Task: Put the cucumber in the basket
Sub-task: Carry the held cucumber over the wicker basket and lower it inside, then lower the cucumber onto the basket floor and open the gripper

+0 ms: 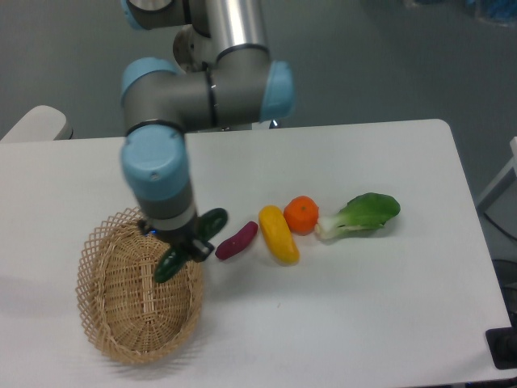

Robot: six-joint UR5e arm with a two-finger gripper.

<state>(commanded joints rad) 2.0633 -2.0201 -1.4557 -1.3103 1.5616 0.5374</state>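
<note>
Nearest, at lower left of the frame, the basket (121, 323) sits on the white table (363, 323), its lattice rim running round an oval woven floor. Just above its right rim hangs the gripper (184, 246), its fingers pinching the cucumber (191, 243). The cucumber is tilted, its lower end over the basket's inside near the right rim and its upper end pointing up and right, past the rim; it is clear of the table. Whether its lower tip touches the wicker I cannot tell.

Right of the gripper, at mid-frame, a row of produce lies on the table: a purple piece (236, 240) just beside the cucumber's upper end, then a yellow vegetable (278, 234), an orange (301, 214) touching it, and a bok choy (360, 215) with its white stem toward the orange.

Farther back, the arm (161, 153) rises from the gripper to blue-capped joints and a metal column at upper left.
</note>
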